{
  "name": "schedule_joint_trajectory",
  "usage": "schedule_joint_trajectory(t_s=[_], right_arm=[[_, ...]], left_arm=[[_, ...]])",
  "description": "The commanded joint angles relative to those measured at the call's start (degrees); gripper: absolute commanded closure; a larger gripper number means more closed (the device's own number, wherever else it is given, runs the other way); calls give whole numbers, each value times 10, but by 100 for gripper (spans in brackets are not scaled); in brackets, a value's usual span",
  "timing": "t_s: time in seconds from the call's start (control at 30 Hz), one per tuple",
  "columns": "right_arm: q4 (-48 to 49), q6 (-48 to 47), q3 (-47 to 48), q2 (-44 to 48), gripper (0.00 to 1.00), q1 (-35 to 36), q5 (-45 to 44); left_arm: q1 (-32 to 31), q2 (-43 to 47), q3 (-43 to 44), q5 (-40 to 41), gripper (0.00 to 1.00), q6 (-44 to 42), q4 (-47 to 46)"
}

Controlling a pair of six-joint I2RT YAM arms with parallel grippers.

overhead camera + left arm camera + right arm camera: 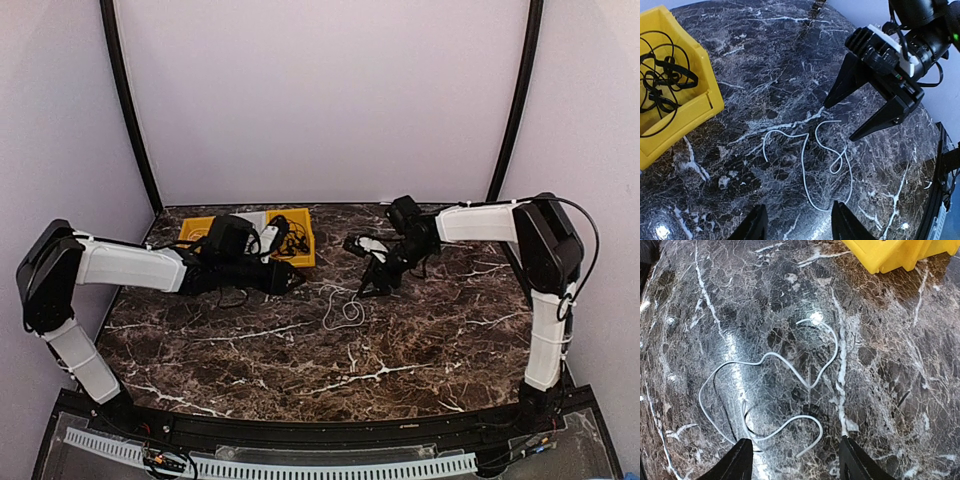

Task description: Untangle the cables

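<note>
A thin white cable (347, 308) lies in loose loops on the dark marble table, untangled from the others; it also shows in the left wrist view (803, 176) and the right wrist view (785, 363). A tangle of black cables (286, 240) (660, 80) lies in the yellow bin (200, 226). My left gripper (297, 278) (799, 205) is open and empty, just left of the white cable. My right gripper (372, 290) (839, 122) (795, 440) is open and empty, low over the cable's right side, with one end of it between its fingers.
The yellow bin (700, 107) (900, 252) stands at the back of the table, behind the left arm. Purple walls close in the table at the back and both sides.
</note>
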State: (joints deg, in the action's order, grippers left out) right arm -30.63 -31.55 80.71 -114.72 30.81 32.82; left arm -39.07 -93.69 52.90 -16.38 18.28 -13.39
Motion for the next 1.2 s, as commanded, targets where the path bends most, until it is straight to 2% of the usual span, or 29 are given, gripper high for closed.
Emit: schedule_joint_trajectory(t_s=[0.0,0.17,0.43,0.67,0.87,1.07,1.17], right_arm=[[-7,25,30,-30,40,7,-1],[10,40,30,-37,46,6,-24],[6,52,47,-57,76,6,-16],[3,54,50,-62,85,7,-12],[5,56,49,-62,89,6,-11],[3,58,48,-58,94,7,-17],[-7,54,49,-49,100,5,-29]], left_arm=[[-12,-48,35,69,56,17,-8],[-17,-123,73,76,57,20,-21],[-23,-217,137,73,60,30,-28],[-27,-260,155,59,66,39,-52],[-33,-299,182,49,77,23,-39],[-43,-321,195,65,100,7,-13],[-44,-308,193,91,100,1,4]])
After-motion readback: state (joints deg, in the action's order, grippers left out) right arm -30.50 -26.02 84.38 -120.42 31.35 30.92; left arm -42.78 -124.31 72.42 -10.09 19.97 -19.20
